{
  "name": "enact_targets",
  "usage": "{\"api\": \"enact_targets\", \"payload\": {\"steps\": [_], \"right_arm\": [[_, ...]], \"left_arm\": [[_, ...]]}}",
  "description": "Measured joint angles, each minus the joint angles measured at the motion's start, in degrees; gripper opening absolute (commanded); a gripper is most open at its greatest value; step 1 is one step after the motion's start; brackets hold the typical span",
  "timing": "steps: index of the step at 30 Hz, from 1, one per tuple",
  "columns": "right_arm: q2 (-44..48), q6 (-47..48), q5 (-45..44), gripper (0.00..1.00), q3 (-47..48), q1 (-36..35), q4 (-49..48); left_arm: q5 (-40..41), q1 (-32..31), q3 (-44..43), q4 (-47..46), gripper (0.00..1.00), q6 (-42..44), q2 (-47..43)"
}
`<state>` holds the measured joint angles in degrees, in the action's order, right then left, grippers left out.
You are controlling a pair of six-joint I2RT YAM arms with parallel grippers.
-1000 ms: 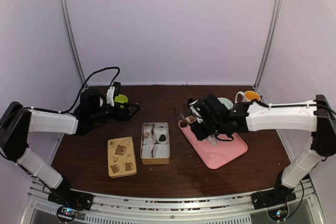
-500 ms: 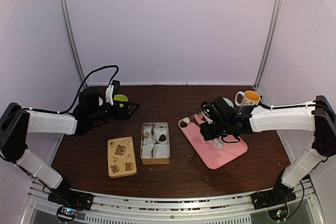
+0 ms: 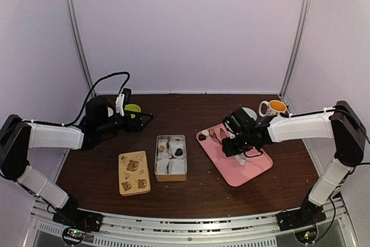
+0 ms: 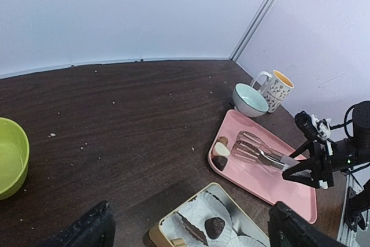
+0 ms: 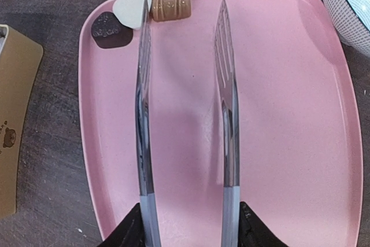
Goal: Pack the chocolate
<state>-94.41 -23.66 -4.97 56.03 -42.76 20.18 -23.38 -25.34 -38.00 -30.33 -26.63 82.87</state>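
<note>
The right tool [image 5: 191, 232] is half closed around the handles of a pair of metal tongs [image 5: 143, 114]. It grips them lightly enough that the two slotted blades stand well apart, with nothing between them. The blades reach forward over the pink tray [image 5: 289, 143].

At their far tips lie three sweets. A tan barrel-shaped chocolate [image 5: 170, 7] sits between the tips, close to the left blade. A white heart-shaped piece [image 5: 132, 8] lies under that blade's tip, and a dark chocolate [image 5: 110, 29] lies just outside it.

The step in hand looks like picking one piece, and the barrel is the easiest target. The blades should shift slightly left so it is centred, then drop until they skim the tray. A slow squeeze should keep the round lump from squirting out. How high the tips stand I cannot tell.

The open tin [image 3: 171, 176] waits on the surface, further left of the tool. The left tool [image 3: 144, 121] hangs wide open and empty, well apart.
</note>
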Motion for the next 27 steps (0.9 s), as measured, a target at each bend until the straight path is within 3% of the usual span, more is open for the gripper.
{"api": "enact_targets", "payload": {"steps": [27], "right_arm": [[-9.03, 3.23, -2.67, 0.46, 8.79, 0.00, 4.85]], "left_arm": [[0.02, 0.00, 0.11, 0.33, 0.95, 0.92, -0.92]]}}
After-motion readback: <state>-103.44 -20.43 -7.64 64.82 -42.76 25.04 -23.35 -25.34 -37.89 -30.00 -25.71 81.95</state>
